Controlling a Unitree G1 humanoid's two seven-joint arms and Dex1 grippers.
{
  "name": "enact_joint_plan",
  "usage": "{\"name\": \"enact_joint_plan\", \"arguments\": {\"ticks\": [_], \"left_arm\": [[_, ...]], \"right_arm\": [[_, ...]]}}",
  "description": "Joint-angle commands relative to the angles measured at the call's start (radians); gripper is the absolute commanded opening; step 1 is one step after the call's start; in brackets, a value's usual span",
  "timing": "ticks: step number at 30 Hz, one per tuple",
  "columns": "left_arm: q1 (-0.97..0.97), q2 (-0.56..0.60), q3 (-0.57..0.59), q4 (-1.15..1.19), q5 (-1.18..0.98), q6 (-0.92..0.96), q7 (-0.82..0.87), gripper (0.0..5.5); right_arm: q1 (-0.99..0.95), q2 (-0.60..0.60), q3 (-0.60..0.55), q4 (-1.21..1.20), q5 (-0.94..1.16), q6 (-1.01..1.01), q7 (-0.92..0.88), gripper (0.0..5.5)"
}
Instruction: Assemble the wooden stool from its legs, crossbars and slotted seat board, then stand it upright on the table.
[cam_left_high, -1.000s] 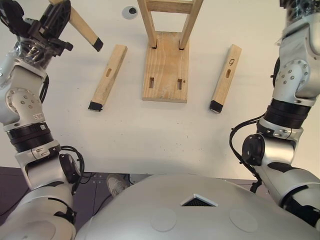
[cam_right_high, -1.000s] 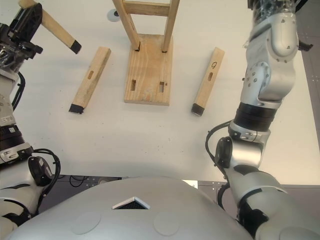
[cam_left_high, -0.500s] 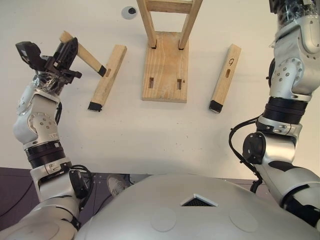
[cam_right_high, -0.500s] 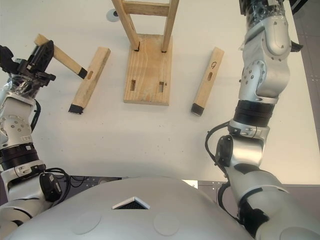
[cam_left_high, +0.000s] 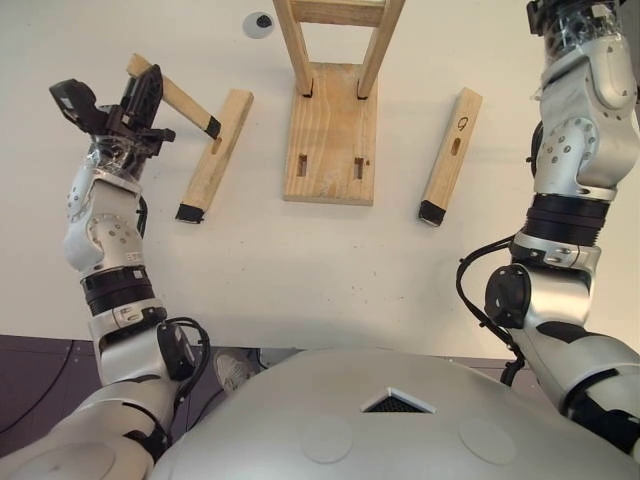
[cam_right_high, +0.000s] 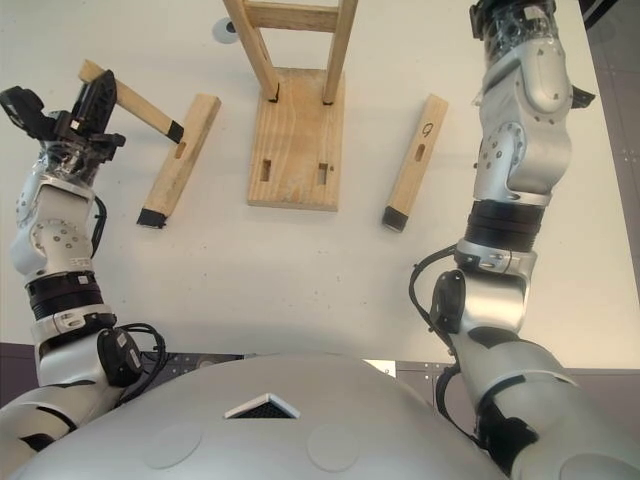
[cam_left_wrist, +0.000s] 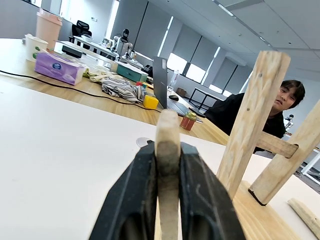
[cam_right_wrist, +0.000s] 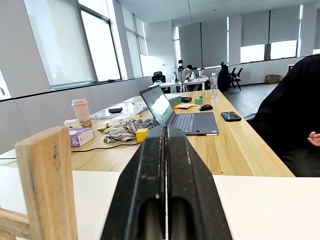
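The slotted seat board (cam_left_high: 330, 130) lies flat at the table's middle. Two legs joined by a crossbar (cam_left_high: 335, 12) stand in its far slots. A loose leg (cam_left_high: 215, 155) with a black end lies to its left, and another leg (cam_left_high: 452, 155) lies to its right. My left gripper (cam_left_high: 142, 92) is shut on a slimmer wooden bar (cam_left_high: 185, 100). That bar's black tip rests against the left leg near its slot. The left wrist view has the bar (cam_left_wrist: 168, 140) clamped between the fingers. My right gripper (cam_right_wrist: 166, 129) is shut on nothing, raised beyond the board's far right.
A small grey round disc (cam_left_high: 262, 22) sits on the white table (cam_left_high: 300, 260) behind the board on the left. The table's near edge runs just in front of my body. Bare surface lies between that edge and the wooden parts.
My left arm has brought the bar down from high at the far left until its black tip meets the left leg. The right arm has shifted slightly inward.
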Motion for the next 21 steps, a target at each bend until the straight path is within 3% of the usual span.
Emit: {"name": "enact_joint_plan", "arguments": {"ticks": [1, 10, 21], "left_arm": [[0.016, 0.014, -0.008, 0.024, 0.030, -0.018, -0.009, 0.37], [0.058, 0.022, 0.054, -0.127, -0.053, 0.070, 0.039, 0.37], [0.097, 0.009, 0.000, -0.091, 0.002, 0.065, 0.037, 0.37]], "right_arm": [[-0.016, -0.024, -0.003, 0.009, -0.001, -0.004, 0.001, 0.00], [-0.003, -0.024, -0.004, -0.001, -0.002, 0.000, 0.000, 0.00], [0.001, -0.023, -0.002, 0.007, -0.006, 0.000, -0.002, 0.00]]}}
